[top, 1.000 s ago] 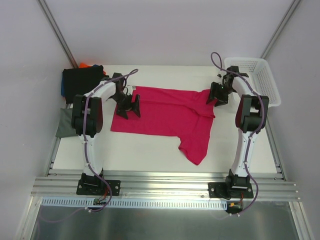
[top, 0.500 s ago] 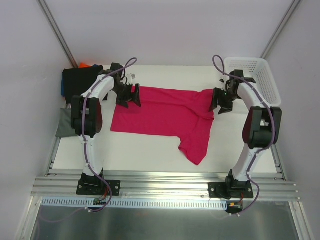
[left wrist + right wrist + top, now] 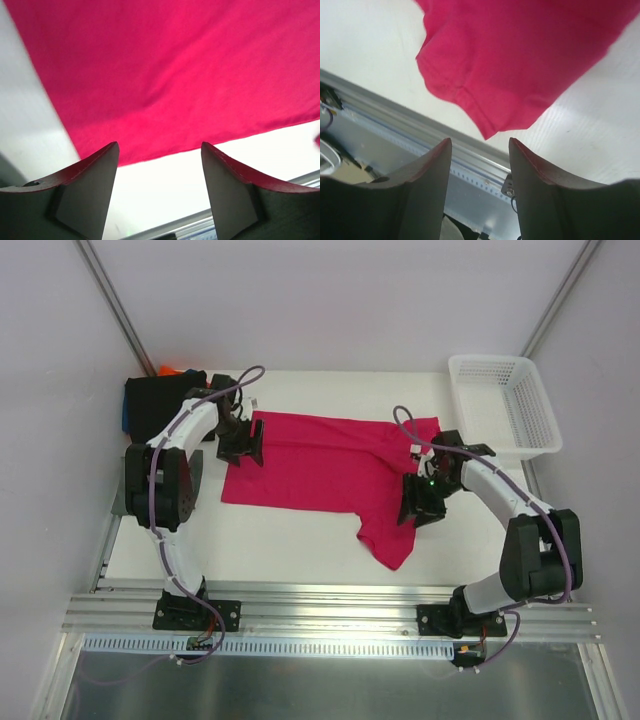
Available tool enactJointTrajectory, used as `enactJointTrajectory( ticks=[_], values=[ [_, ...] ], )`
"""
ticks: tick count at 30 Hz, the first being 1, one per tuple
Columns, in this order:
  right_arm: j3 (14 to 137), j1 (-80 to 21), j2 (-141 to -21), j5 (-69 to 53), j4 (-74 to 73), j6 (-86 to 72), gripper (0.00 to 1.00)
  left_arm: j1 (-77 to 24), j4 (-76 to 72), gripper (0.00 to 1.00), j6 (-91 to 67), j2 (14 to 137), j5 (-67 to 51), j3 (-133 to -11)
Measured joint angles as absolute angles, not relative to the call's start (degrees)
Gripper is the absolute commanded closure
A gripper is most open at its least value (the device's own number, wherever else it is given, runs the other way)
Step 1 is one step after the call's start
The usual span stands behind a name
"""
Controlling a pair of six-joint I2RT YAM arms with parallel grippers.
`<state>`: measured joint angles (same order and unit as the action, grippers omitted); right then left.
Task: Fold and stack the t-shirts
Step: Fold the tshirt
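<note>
**A:** What has changed at the front?

**B:** The right claw (image 3: pixel 418 502) has come back from the far corner by the basket (image 3: pixel 505 400). It now hangs over the right edge of the shirt (image 3: pixel 320 465), beside the near sleeve (image 3: pixel 390 540). Its jaws stand apart with nothing between them.

**A:** And farther back?

**B:** The left claw (image 3: pixel 243 445) has shifted up over the shirt's left edge. Its jaws are also apart and empty, with cloth below them.

**A:** How does the shirt look?

**B:** It is bright crimson-pink and spread flat across the middle of the tabletop (image 3: pixel 280 535). It is rumpled toward the right, and one sleeve points at the near edge. A stack (image 3: pixel 160 400) of folded shirts, black on top, sits at the far left.
</note>
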<state>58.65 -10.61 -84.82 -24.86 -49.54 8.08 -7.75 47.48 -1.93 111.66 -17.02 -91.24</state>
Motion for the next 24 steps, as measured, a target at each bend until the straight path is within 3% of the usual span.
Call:
enactJointTrajectory(
  ticks=[14,24],
  values=[
    [52.1,-20.9,-84.3,-28.9,-51.2,5.5,0.47,2.4,48.5,0.31,-2.6,110.4,-13.1,-86.3],
    [42.5,-25.2,-82.7,-28.8,-50.7,3.4,0.46,2.3,48.4,0.31,-2.4,112.2,-12.8,-86.3]
  ],
)
